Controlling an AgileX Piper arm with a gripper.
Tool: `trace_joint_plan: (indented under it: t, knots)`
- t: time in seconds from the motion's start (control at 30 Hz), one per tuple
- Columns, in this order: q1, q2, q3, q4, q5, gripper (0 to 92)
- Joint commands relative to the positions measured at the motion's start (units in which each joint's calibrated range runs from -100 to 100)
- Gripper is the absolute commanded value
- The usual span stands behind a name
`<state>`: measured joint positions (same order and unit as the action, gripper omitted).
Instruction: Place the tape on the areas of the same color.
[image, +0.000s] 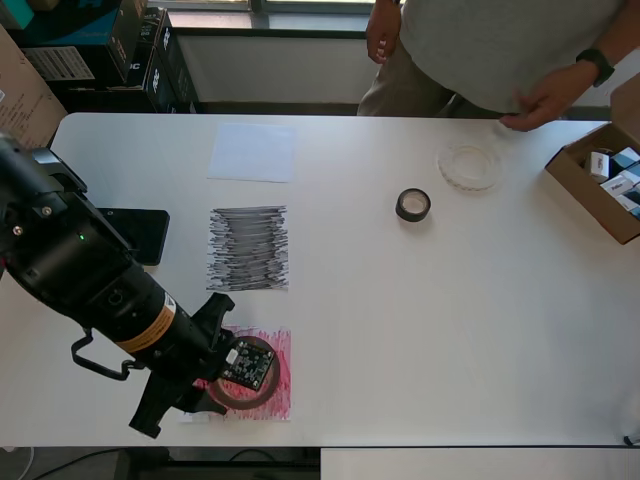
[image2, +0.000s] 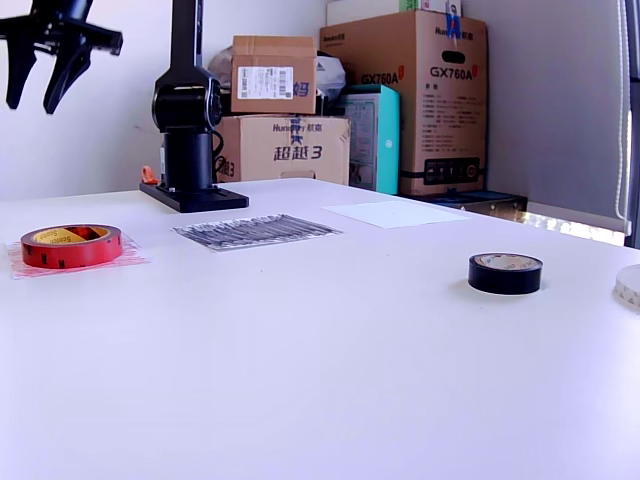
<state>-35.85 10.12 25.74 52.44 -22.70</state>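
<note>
Red tape roll (image2: 71, 245) already lies on the red sheet (image2: 128, 256), so with your gripper (image2: 48, 62) spread, empty and high above it, swing across to the small black roll (image: 413, 204) and descend squarely over it.

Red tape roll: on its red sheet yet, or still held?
On the sheet. The exterior view shows the red tape roll lying flat on the red sheet, with the gripper open well above it.
</note>
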Motion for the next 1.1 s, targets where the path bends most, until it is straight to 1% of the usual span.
trace_joint_plan:
  t: [0.0,0.13,0.23,0.4,0.57,0.8,0.93,1.07]
  knots:
    - [11.9,-3.4,-14.4,18.1,9.7,47.7]
    - [20.2,-1.5,-21.0,19.5,16.3,47.3]
    - [25.0,1.7,-25.4,19.5,18.9,47.3]
    - [29.3,10.9,-34.4,19.6,21.6,47.3]
    - [31.4,22.4,-47.5,20.1,24.5,47.3]
    - [31.8,37.6,-63.5,21.3,28.0,47.3]
    - [31.8,43.9,-68.7,23.2,29.0,47.3]
    - [31.8,47.4,-69.9,24.0,30.4,47.3]
